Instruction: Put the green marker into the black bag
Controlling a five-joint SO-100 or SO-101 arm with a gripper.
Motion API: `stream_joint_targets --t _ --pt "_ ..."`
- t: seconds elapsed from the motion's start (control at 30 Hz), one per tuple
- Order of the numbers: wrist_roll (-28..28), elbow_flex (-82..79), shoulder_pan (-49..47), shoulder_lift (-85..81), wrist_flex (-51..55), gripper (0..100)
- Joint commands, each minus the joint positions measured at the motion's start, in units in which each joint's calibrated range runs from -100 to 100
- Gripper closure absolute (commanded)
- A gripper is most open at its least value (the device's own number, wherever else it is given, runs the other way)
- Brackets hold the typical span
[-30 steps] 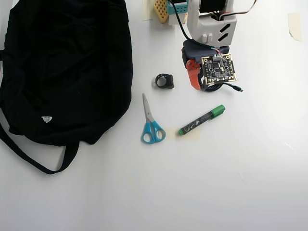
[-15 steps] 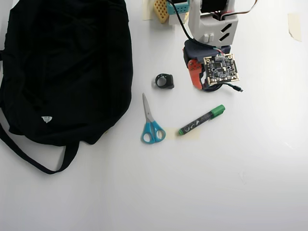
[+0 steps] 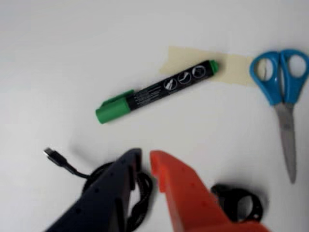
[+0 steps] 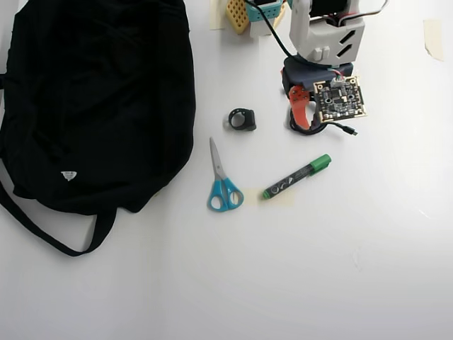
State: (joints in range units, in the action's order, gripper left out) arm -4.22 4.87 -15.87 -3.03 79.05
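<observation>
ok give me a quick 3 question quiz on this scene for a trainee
1. True or false: the green marker already lies inside the black bag.
2. In the overhead view, which thing lies between the bag and the marker? A) scissors B) a cup C) a battery
3. Fill in: the gripper holds ____.

Key
1. False: it lies on the table, partly on a strip of tape.
2. A, the blue-handled scissors.
3. Nothing; its jaws stand slightly apart above the coiled cable, short of the marker.
</observation>
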Motion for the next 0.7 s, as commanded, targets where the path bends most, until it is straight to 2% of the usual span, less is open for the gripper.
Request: stream_joint_targets --t 0.0,0.17,0.33,0.67 --pt "-2.12 1.86 -0.96 -0.62 0.02 98" --pt "-2.44 1.59 -1.86 -0.62 1.92 98" --pt "-6.16 1.5 -1.93 -0.46 3.47 98" --pt "-8.47 1.59 -2.6 0.71 3.64 98"
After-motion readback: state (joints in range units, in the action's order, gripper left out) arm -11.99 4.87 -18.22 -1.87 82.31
